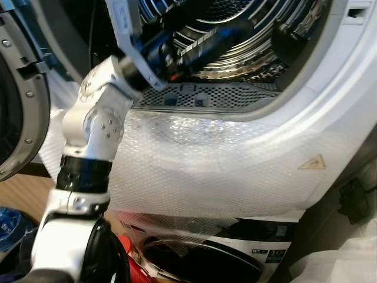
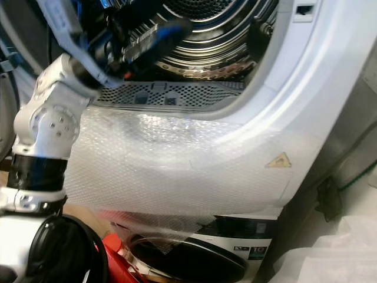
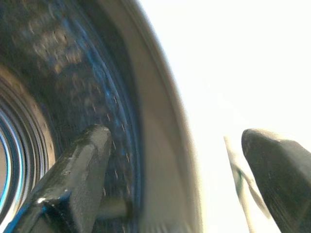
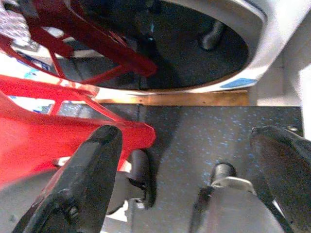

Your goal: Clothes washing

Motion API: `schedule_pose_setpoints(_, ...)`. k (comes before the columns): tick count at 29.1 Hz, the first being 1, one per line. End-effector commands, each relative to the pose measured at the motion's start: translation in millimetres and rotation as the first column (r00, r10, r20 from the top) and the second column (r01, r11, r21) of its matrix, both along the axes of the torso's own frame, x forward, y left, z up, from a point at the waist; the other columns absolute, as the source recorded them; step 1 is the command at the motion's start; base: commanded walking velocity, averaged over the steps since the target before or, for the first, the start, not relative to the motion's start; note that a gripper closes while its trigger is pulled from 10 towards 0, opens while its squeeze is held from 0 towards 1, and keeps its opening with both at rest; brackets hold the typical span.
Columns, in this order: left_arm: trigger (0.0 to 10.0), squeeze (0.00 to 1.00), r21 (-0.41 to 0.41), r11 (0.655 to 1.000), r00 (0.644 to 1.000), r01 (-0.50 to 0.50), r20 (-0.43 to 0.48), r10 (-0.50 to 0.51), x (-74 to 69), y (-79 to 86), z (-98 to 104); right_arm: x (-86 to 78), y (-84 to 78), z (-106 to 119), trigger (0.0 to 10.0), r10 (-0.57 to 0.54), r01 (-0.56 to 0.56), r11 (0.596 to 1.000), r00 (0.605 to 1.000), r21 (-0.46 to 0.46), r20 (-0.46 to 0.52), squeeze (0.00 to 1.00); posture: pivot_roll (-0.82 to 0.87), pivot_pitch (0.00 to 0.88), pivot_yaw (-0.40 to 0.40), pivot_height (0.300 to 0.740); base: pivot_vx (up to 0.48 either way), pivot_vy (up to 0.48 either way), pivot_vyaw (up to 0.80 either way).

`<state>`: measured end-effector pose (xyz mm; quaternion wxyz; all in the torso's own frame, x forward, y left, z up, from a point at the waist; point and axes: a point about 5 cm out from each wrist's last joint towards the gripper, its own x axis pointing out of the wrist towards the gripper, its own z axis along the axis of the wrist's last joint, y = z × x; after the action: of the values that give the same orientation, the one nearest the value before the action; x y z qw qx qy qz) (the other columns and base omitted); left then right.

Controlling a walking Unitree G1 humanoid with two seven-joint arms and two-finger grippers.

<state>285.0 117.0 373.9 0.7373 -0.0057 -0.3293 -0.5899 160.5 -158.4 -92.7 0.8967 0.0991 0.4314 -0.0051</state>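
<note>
The left arm [image 1: 88, 135] reaches up in front of the open mouth of the upper machine [image 1: 247, 153], a white appliance whose front panel is covered with bubble wrap [image 1: 200, 171]. Inside the mouth is the steel drum [image 1: 235, 35], ribbed and shiny, and the left tool [image 1: 203, 44] is outside this drum, above the perforated grey grille [image 1: 200, 97] at the lower lip of the opening. In the left wrist view the 2 black fingers [image 3: 73, 179] of the left tool stand clearly apart, with nothing between them; beside them is the curved drum wall, and the far side is washed out by bright light. I cannot make out any clothes inside the drum. The round door [image 1: 17, 100] of the upper machine hangs open, to the left of the opening. A small yellow warning triangle [image 1: 312, 162] is on the front panel, to the lower right of the opening. Under the upper machine stands a second machine [image 1: 235, 253] with a dark round door. Near this lower door is a red basket [image 4: 53, 131], on a dark speckled floor [image 4: 194, 141]. The right tool [image 4: 194, 179] hangs low over this floor, just beside the red basket, and its 2 fingers are also apart and hold nothing.
</note>
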Motion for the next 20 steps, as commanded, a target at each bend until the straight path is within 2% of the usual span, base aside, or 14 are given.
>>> schedule_pose_setpoints(1, 10.0, 0.0, 0.068, 0.997, 0.999, 0.036, -0.016, -0.035, -19.6, 6.2, 1, -3.7, 5.5, -2, 10.0, 0.024, -0.024, 1.0, 0.999, 0.005, -0.03, 0.0, 0.19, 0.0, 0.071, 0.74, 0.0, 0.0, 0.0)
schedule_pose_setpoints(5, 10.0, 0.0, 0.173, 0.983, 0.985, 0.059, -0.168, -0.03, -50.4, 26.0, -17, 2.3, 13.5, -1, 10.0, 0.062, -0.062, 0.998, 0.998, 0.014, -0.033, 0.0, 0.24, 0.0, 0.07, 0.74, 0.0, 0.0, 0.0)
schedule_pose_setpoints(8, 10.0, 0.0, 0.258, 0.966, 0.967, 0.004, -0.246, 0.062, -61.9, 36.1, -40, 9.2, 17.0, 2, 10.0, 0.066, -0.066, 0.998, 0.998, 0.017, -0.023, 0.0, 0.27, 0.0, 0.077, 0.74, 0.0, 0.0, 0.0)
schedule_pose_setpoints(10, 10.0, 0.0, 0.297, 0.953, 0.94, -0.063, -0.303, 0.156, -67.5, 41.9, -60, 13.4, 19.1, 3, 10.0, 0.07, -0.07, 0.997, 0.997, 0.02, -0.017, 0.0, 0.28, 0.0, 0.078, 0.74, 0.0, 0.0, 0.0)
schedule_pose_setpoints(12, 10.0, 0.0, 0.291, 0.941, 0.887, -0.172, -0.37, 0.277, -73.5, 44.8, -85, 16.9, 20.9, 5, 10.0, 0.08, -0.08, 0.997, 0.997, 0.021, -0.012, 0.0, 0.29, 0.0, 0.08, 0.74, 0.0, 0.0, 0.0)
schedule_pose_setpoints(15, 10.0, 0.0, 0.281, 0.921, 0.825, -0.271, -0.425, 0.372, -79.3, 48.0, -100, 19.3, 22.1, 6, 10.0, 0.085, -0.085, 0.996, 0.996, 0.02, -0.011, 0.0, 0.31, 0.0, 0.077, 0.74, 0.0, 0.0, 0.0)
schedule_pose_setpoints(16, 10.0, 0.0, 0.284, 0.902, 0.793, -0.325, -0.439, 0.423, -81.9, 49.9, -107, 20.1, 22.3, 6, 10.0, 0.087, -0.086, 0.996, 0.996, 0.02, -0.01, 0.0, 0.31, 0.0, 0.073, 0.74, 0.0, 0.0, 0.0)
schedule_pose_setpoints(17, 10.0, 0.0, 0.294, 0.873, 0.749, -0.39, -0.45, 0.486, -84.6, 52.7, -114, 20.7, 22.4, 6, 10.0, 0.088, -0.088, 0.996, 0.996, 0.019, -0.01, 0.0, 0.31, 0.0, 0.073, 0.74, 0.0, 0.0, 0.0)
schedule_pose_setpoints(18, 10.0, 0.0, 0.291, 0.83, 0.678, -0.475, -0.48, 0.556, -89.6, 56.6, -125, 21.4, 22.0, 7, 10.0, 0.092, -0.092, 0.996, 0.996, 0.017, -0.011, 0.0, 0.32, 0.0, 0.072, 0.74, 0.0, 0.0, 0.0)
schedule_pose_setpoints(19, 10.0, 0.0, 0.282, 0.794, 0.631, -0.539, -0.489, 0.602, -90.2, 60.9, -129, 21.8, 21.1, 7, 10.0, 0.093, -0.093, 0.996, 0.996, 0.015, -0.011, 0.0, 0.33, 0.0, 0.065, 0.74, 0.0, 0.0, 0.0)
schedule_pose_setpoints(20, 10.0, 0.0, 0.275, 0.767, 0.599, -0.58, -0.494, 0.63, -90.4, 63.8, -132, 22.1, 20.5, 7, 10.0, 0.093, -0.093, 0.996, 0.996, 0.013, -0.012, 0.0, 0.34, 0.0, 0.064, 0.74, 0.0, 0.0, 0.0)
